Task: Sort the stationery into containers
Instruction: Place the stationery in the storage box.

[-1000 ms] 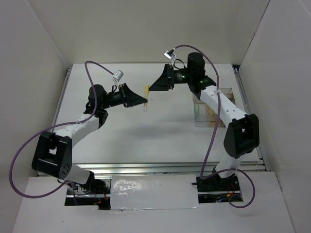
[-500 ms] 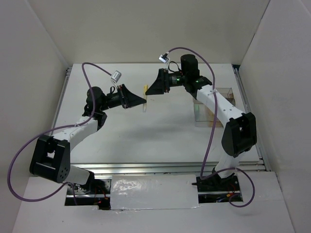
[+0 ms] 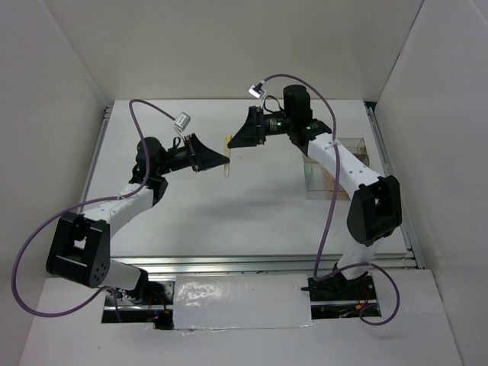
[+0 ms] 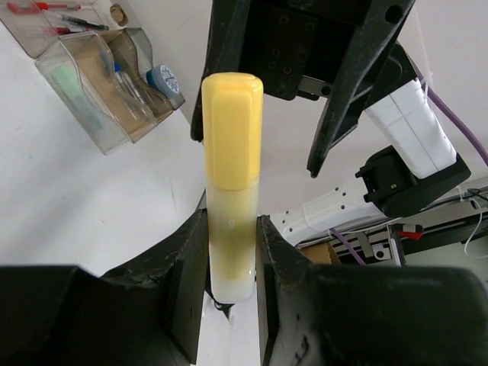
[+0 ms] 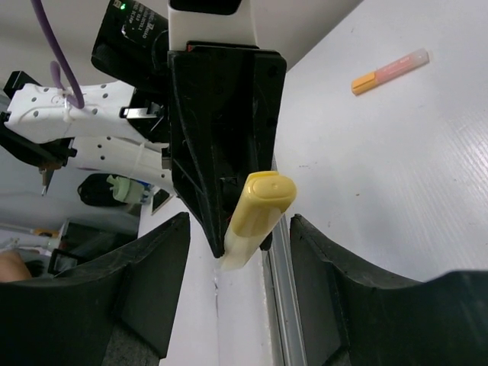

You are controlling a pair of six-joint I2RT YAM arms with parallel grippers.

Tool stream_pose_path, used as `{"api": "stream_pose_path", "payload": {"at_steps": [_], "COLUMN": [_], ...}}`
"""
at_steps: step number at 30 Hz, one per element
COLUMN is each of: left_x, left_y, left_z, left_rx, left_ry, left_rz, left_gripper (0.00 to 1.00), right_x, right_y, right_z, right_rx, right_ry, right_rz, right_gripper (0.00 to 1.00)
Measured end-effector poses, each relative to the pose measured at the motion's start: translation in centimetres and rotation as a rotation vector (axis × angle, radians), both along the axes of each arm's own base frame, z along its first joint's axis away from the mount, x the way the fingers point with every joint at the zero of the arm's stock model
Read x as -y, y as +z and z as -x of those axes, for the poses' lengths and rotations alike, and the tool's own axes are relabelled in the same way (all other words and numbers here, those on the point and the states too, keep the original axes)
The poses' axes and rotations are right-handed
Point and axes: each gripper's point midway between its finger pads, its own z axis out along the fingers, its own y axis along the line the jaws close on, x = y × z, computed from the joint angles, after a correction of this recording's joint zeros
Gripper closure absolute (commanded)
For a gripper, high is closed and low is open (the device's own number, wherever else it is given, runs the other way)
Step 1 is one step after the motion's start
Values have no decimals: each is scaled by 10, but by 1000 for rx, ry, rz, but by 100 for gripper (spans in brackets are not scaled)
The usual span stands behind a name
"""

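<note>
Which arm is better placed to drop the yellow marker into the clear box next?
Right. The clear box sits on that arm's side of the table, and the right hand is open around the cap of the yellow marker. The left hand grips its body, farther from the box.

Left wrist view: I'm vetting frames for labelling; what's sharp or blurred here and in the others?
Left wrist view: the yellow marker is crisp, the left tool's fingers are dark and soft. Right wrist view: the right tool's fingers blur, the marker is clear. Top external view: even light, faint shadows, marker tiny.
</note>
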Motion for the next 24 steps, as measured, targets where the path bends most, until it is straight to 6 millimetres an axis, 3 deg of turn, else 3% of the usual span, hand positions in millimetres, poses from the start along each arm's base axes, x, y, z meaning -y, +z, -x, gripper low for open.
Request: {"api": "stream_pose_path", "payload": {"at_steps": [10, 14, 24], "left_x": [0, 0, 0], "left_y": [0, -1, -2], "left_z": [0, 0, 0], "left_rx": [3, 0, -6], "left_ry": [0, 0, 0], "left_rz": [-2, -4, -6], "left_gripper": [100, 100, 100], "right_x": [-6, -7, -9], "right_y": [-18, -16, -5], "right_z": [-5, -5, -3], "right_rx": [-40, -38, -26], "right_ry": [8, 11, 34], "right_rz": [16, 13, -20], "right_gripper": [41, 49, 48]}}
